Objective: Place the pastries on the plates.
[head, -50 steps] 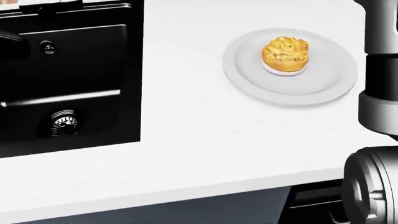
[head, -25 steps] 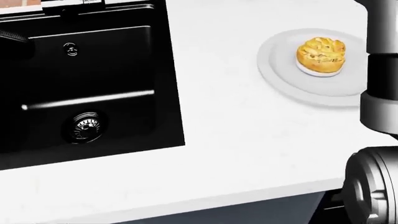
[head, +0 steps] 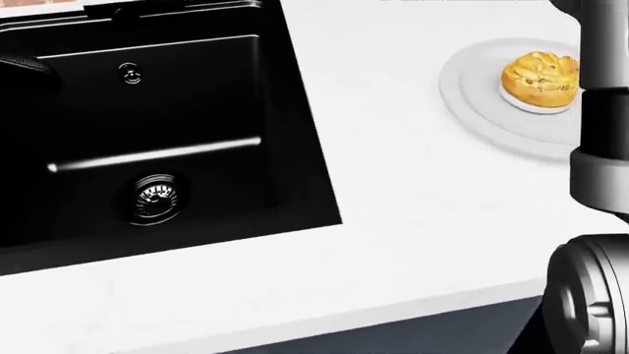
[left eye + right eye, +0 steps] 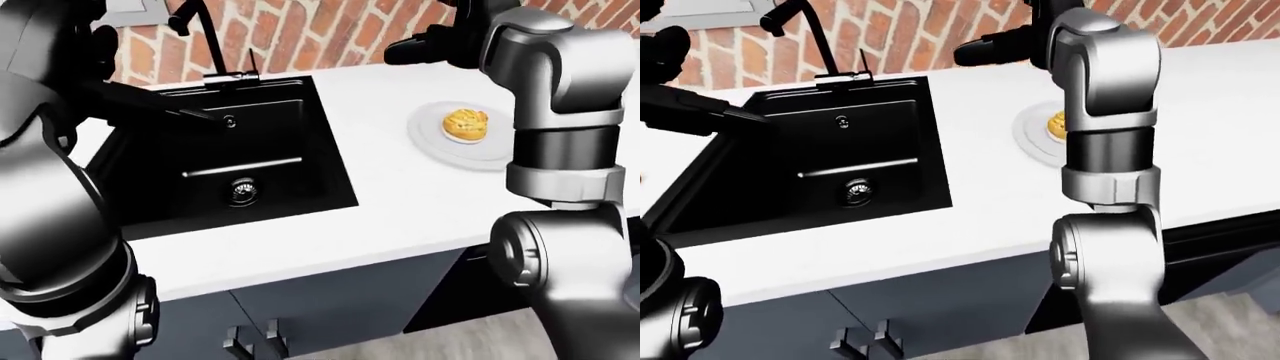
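In the left-eye view the left arm (image 4: 55, 225) fills the left edge as a thick grey column bent upward, and a dark forearm reaches from it across the top corner of the black sink (image 4: 235, 161); the left hand (image 4: 665, 45) shows only as a dark mass at the top left of the right-eye view, and whether its fingers are spread or closed cannot be told. The sink is set into the white counter (image 4: 400, 202), with a round drain (image 3: 154, 198) on its floor and a black faucet (image 4: 205, 34) rising against the brick wall (image 4: 320, 34). To the right, the right arm (image 4: 560, 142) stands upright over the counter's edge, elbow low, forearm raised, its dark right hand (image 4: 430, 46) held high near the wall, above the counter; the fingers merge into one black shape, so their state cannot be read. The pastry (image 3: 539, 77) sits on the white plate (image 3: 481, 96), right of the sink and well apart from it. The head view looks steeply down and shows pastry, plate and drain closely, with only a slice of the right arm; the left-eye view shows the plate almost whole, while in the right-eye view the arm hides most of it. Both eye views also show the dark cabinet doors (image 4: 330, 307) below.
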